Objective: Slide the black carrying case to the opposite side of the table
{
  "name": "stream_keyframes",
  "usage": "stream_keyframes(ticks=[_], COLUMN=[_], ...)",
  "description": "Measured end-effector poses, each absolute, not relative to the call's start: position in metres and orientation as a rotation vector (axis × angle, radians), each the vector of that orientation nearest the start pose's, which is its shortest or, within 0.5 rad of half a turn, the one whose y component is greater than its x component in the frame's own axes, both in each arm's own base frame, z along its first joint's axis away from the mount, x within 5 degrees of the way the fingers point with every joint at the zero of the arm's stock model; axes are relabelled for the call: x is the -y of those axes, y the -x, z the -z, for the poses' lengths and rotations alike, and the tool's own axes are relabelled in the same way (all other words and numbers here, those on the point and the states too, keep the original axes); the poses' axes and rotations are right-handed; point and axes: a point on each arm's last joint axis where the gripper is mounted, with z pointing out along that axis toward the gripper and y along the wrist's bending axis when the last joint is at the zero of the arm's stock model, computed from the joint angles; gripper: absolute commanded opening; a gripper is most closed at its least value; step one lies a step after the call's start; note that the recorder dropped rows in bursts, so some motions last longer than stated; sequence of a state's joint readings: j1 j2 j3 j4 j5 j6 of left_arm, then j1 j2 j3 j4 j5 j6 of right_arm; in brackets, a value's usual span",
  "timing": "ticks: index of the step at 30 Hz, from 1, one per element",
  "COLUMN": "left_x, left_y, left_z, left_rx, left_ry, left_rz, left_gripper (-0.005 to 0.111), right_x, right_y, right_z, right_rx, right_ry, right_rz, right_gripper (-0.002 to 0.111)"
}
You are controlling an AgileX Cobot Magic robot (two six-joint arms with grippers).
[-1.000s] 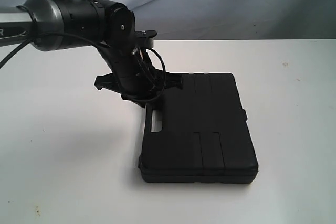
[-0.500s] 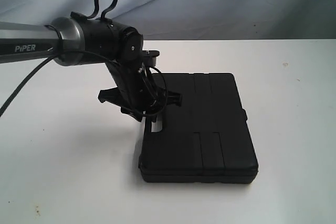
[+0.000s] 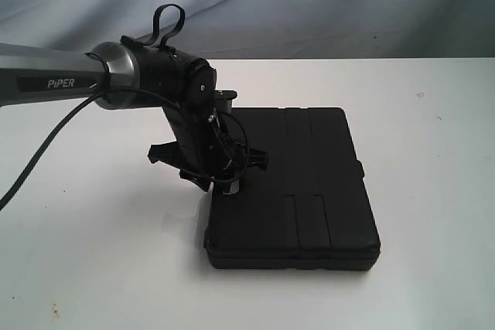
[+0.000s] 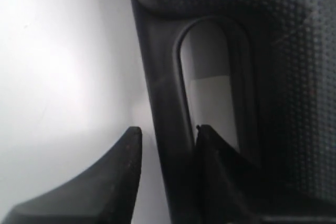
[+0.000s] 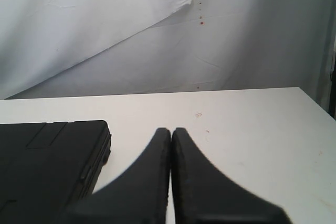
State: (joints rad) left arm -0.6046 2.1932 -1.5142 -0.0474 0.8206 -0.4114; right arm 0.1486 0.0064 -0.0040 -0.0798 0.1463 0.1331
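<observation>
Black plastic case (image 3: 294, 187): flat on the white desk (image 3: 93, 253), handle (image 4: 160, 77) at its 9 o'clock edge.
Left hand (image 4: 169, 129): fingers apart, straddling the handle bar, seemingly not pinching.
Right hand (image 5: 170, 132): fingers together, empty.
Handling: rigid, probably light, slides readily; take the handle.

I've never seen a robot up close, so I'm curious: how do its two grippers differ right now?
The left gripper is open, its fingers straddling the handle of the case. The right gripper is shut, its fingers pressed together on nothing. The left gripper is right at the case, while the right gripper sits off to the case's side, above the table. Both grippers have black, tapering fingers.
</observation>
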Motion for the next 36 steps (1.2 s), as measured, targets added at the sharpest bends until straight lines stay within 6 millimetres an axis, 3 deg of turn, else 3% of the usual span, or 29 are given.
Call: stream_keyframes(ticks=[3,7,28,36], left_x=[0.247,0.249,0.247,0.214], left_y=[-0.353,-0.352,-0.352,-0.345], left_z=[-0.118,-0.119,-0.119,-0.122], left_rx=[-3.007,-3.005,-3.028,-3.035], left_ry=[-0.247,-0.24,-0.184,-0.108], left_rz=[0.166,0.176,0.197,0.212], left_gripper=[0.028,0.0,0.0,0.0], right_x=[-0.007,-0.007,-0.007,-0.007], right_y=[-0.056,-0.056,-0.056,-0.056], right_z=[-0.201,-0.201,-0.201,-0.201], right_rx=[-1.632,-1.632,-1.632,-1.632], right_ry=[0.068,0.068,0.068,0.068], right_rz=[-0.146,-0.146,-0.146,-0.146], right_gripper=[0.0,0.0,0.0,0.0])
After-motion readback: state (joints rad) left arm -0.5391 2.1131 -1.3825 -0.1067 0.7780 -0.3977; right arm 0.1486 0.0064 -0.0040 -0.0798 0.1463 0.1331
